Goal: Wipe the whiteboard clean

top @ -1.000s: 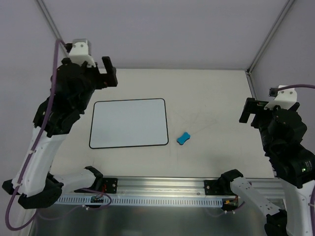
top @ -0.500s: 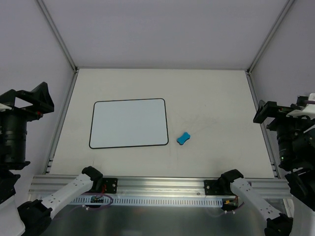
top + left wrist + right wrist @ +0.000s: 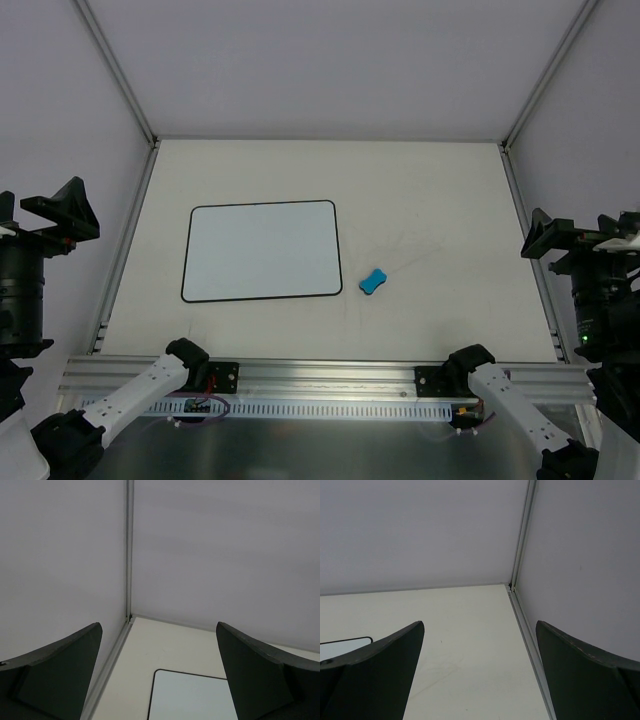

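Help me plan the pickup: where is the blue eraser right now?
In the top view, the blue eraser lies on the table just right of the whiteboard, beside its lower right corner and apart from it.

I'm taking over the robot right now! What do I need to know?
The left gripper is open and empty, beside the table's left edge. The right gripper is open and empty, beside the right edge.
The flat white whiteboard with a thin black border lies left of centre on the cream table. The small blue eraser block lies just right of it, not touching.
Done: the board shows no writing.
Left: probably nothing.
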Robot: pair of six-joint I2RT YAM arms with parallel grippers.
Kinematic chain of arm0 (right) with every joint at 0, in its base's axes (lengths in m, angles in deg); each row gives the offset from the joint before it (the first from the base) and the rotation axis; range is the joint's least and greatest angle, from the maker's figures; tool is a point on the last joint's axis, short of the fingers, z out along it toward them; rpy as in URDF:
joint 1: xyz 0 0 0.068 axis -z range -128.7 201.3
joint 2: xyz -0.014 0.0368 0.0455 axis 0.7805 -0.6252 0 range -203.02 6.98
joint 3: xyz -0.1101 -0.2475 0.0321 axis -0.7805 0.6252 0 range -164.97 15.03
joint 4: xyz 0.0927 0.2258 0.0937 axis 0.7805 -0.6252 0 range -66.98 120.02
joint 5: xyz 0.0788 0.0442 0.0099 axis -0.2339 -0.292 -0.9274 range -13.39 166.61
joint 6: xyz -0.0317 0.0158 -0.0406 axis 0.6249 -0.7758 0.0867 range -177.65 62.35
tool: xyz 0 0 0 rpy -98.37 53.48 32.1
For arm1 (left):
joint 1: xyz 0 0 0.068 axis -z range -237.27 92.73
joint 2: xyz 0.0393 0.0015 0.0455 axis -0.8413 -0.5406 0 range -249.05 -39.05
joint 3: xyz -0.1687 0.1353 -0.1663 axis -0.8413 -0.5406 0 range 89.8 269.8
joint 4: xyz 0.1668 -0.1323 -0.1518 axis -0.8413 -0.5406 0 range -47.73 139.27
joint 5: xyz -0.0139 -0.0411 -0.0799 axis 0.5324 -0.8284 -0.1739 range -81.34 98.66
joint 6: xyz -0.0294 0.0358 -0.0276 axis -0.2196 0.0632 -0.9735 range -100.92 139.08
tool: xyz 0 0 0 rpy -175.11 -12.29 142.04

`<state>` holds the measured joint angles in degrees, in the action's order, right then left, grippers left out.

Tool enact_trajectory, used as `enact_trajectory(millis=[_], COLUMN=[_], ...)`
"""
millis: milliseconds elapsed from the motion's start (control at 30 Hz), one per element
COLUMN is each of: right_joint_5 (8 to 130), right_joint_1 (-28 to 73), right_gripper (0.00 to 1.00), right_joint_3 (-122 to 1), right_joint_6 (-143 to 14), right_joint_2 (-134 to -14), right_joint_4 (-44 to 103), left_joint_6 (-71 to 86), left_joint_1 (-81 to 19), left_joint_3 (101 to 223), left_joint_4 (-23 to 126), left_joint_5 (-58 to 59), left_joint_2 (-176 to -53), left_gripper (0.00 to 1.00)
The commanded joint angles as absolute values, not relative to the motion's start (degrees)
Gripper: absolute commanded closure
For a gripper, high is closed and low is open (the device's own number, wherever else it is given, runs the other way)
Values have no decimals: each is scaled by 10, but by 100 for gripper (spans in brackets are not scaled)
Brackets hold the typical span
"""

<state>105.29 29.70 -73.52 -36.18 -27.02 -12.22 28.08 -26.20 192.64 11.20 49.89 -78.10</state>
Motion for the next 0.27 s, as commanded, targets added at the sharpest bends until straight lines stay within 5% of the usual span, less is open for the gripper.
enact_trajectory(millis=[0, 233], right_joint_5=[1040, 1032], right_joint_1=[299, 299], right_gripper=[1, 1], right_joint_3=[-732, -738], right_joint_6=[-369, -366], right_joint_2=[-264, -276], right_joint_4=[-96, -94], left_joint_6=[302, 295], left_joint_1=[-263, -263], left_joint_3=[1937, 1920], left_joint_4=[120, 119], left_joint_5=[517, 524], left_joint_2=[-776, -770], left_gripper=[1, 1])
